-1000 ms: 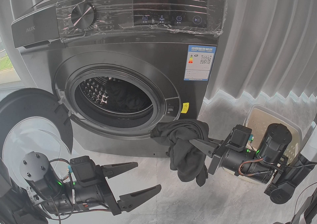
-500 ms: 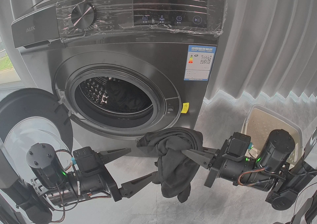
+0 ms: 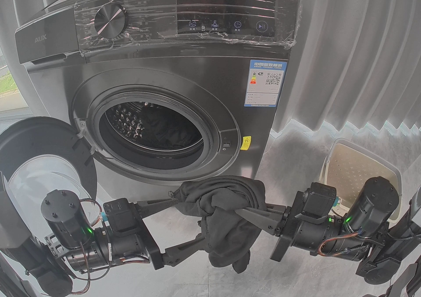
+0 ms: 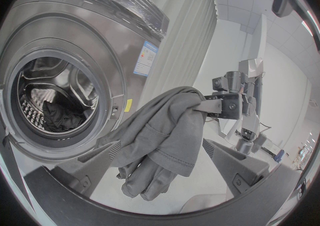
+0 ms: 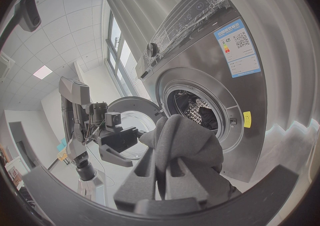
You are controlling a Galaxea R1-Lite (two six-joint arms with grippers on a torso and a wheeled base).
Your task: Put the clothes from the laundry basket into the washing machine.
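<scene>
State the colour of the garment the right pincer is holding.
Plain dark grey garment, no pattern; the left wrist view shows it best.

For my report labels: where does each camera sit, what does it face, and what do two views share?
Head camera: on the head, looking down at the washing machine; both arms show.
Left wrist camera: faces the drum; open left gripper either side of the cloth.
Right wrist camera: faces the open door; right gripper shut on the cloth.
Shared: both wrist views show the cloth and the other gripper.
</scene>
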